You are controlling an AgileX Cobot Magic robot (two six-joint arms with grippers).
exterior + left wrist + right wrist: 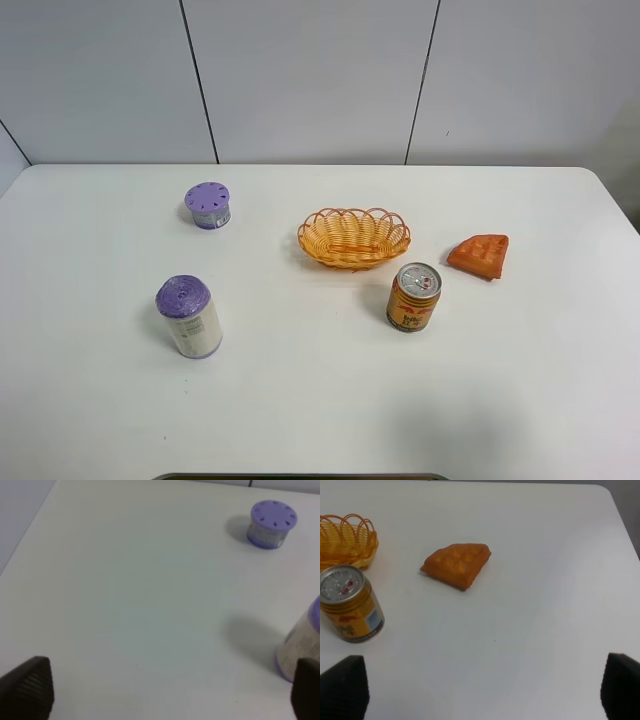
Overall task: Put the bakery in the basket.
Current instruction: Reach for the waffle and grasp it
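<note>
The bakery is an orange-brown waffle wedge lying on the white table, to the right of the basket. The basket is a shallow oval of woven orange-yellow wire with nothing in it. Neither arm shows in the exterior high view. In the right wrist view my right gripper stands open, with the bakery well ahead of its fingertips and the basket at the frame's edge. My left gripper is open over bare table, its fingertips wide apart.
A red-and-gold drink can stands upright just in front of the basket, close to the bakery, and also shows as the can. On the left stand a low purple-lidded pot and a taller purple-capped cylinder.
</note>
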